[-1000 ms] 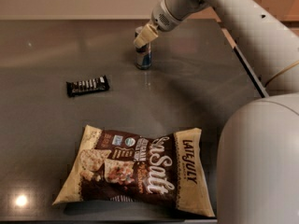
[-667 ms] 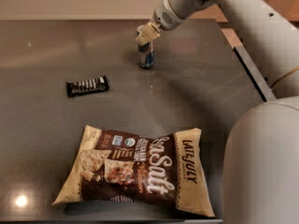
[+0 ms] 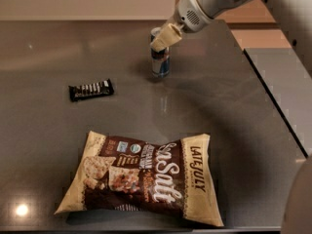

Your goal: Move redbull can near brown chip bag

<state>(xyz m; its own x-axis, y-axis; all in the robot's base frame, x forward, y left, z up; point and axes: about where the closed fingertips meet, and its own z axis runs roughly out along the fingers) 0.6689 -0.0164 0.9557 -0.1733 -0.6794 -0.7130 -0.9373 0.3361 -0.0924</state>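
The redbull can (image 3: 160,62) stands upright at the far middle of the dark table (image 3: 234,111); it is slim, blue and silver. My gripper (image 3: 161,40) comes down from the upper right and is shut on the can's top, with one cream finger (image 3: 165,36) across its front. The brown chip bag (image 3: 146,177) lies flat near the front edge, well in front of the can and apart from it. Its "Sea Salt" lettering faces up.
A small black candy bar wrapper (image 3: 91,89) lies to the left of the can. The table's right edge (image 3: 273,106) runs diagonally, with a lighter floor beyond. My arm's white body (image 3: 297,199) fills the lower right corner.
The gripper and the redbull can have moved together a little to the right. The chip bag and the candy bar have not moved.
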